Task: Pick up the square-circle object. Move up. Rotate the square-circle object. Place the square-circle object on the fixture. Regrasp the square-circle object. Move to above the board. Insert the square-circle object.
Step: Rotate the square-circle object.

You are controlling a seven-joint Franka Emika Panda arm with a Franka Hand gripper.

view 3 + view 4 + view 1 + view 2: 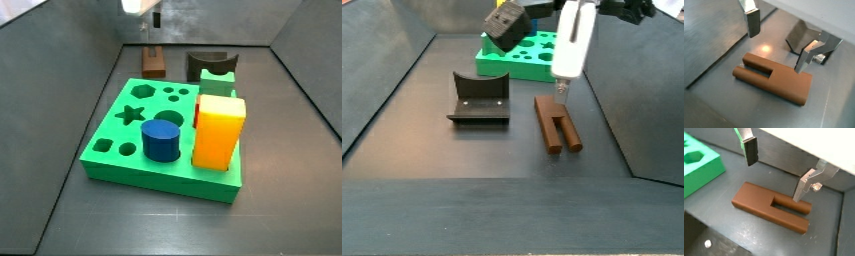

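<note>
The fingers [753, 22] are flat silver plates with dark pads, spread wide with nothing between them, and they hang above the square-circle object [774, 79], a long dark-brown peg with a solid thick block at one end and a slot splitting the other end into two prongs. In both wrist views the peg lies flat on the dark grey bench [724, 230]; one finger [749, 148] stands clear off one long side of it, while the tip of the opposite finger [803, 189] overlaps the peg's far edge in the picture but hangs well clear above it. The gripper [774, 178] therefore hovers open well above the peg [773, 208].

In a side view the peg [556, 123] lies lengthwise on the bench just beside the fixture [478, 99], a dark grey-black bracket on a base plate with a curved notch in its upright wall; the two are near but apart. The gripper [563, 88] hangs well above the peg.

Behind them is the board [523, 57], a thick bright-green square slab. In a side view the board [134, 135] shows star, round and hexagon holes in its top, with a blue cylinder [163, 139] and a tall yellow-orange block [219, 130] standing upright in it. The peg [154, 63] and fixture [210, 64] lie beyond its far edge.
</note>
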